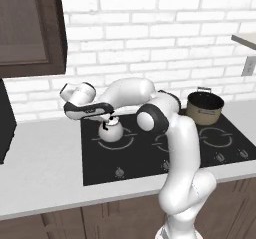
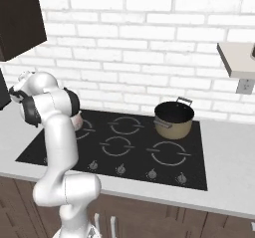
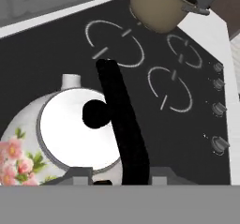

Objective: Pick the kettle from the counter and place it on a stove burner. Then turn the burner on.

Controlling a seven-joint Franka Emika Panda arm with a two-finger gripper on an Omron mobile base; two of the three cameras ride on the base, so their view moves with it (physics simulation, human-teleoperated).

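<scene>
White brick wall [image 1: 150, 28], dark cabinets [image 1: 30, 28]

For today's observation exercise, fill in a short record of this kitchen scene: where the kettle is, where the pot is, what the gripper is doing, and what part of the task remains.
kettle: on a ring of the cooktop, left side
pot: back right of the cooktop
gripper: right above the kettle, at its handle; whether the jaws have let go cannot be told
knobs: front edge, untouched
remaining: turn the burner on
</scene>
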